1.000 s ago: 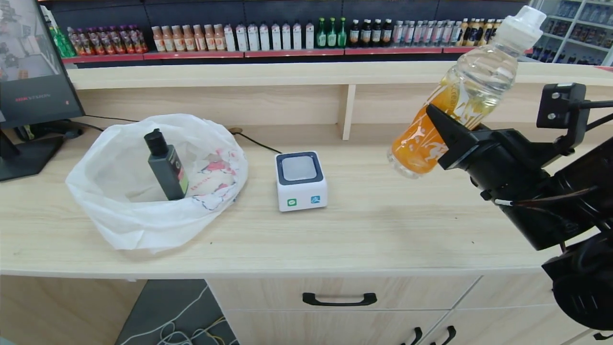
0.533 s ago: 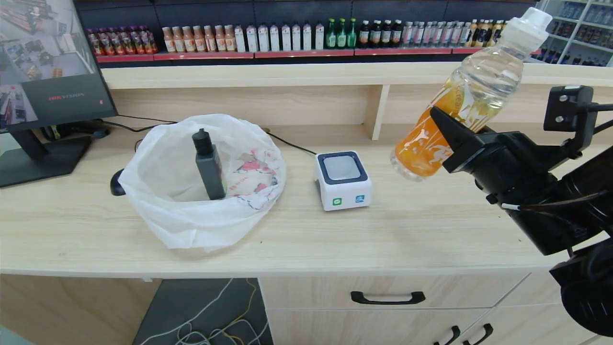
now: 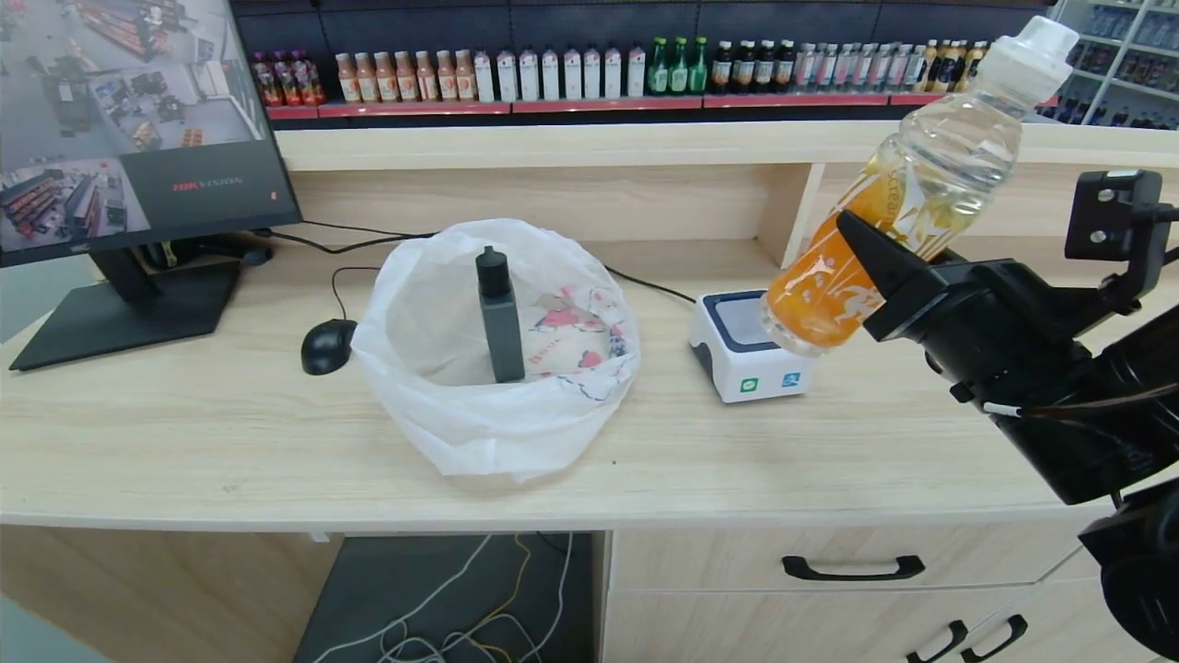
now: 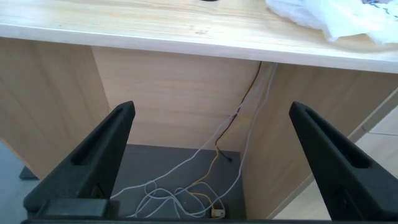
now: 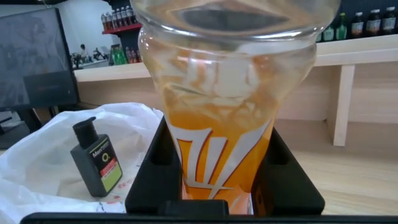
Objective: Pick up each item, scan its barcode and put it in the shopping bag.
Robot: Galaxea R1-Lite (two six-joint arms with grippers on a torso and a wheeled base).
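My right gripper (image 3: 880,253) is shut on a clear bottle of orange drink (image 3: 889,198), held tilted in the air with its white cap up. The bottle's base hangs over the right edge of the white barcode scanner (image 3: 746,359) on the counter. In the right wrist view the bottle (image 5: 227,118) sits between the black fingers (image 5: 155,168). Left of the scanner is the open white shopping bag (image 3: 479,424) with a dark grey bottle (image 3: 500,318) upright inside; the right wrist view shows that bottle (image 5: 94,160) too. My left gripper (image 4: 211,162) is open, low below the counter's front edge.
A monitor (image 3: 129,120) stands at the counter's left with a black mouse (image 3: 324,346) beside the bag. A raised ledge (image 3: 571,147) runs along the back, shelves of drinks (image 3: 589,69) behind it. Drawers (image 3: 852,568) and loose cables (image 4: 205,186) lie under the counter.
The head camera has swung left, so bag, scanner and monitor slid right in the picture. The held bottle now sits over the scanner's right edge instead of well to its right.
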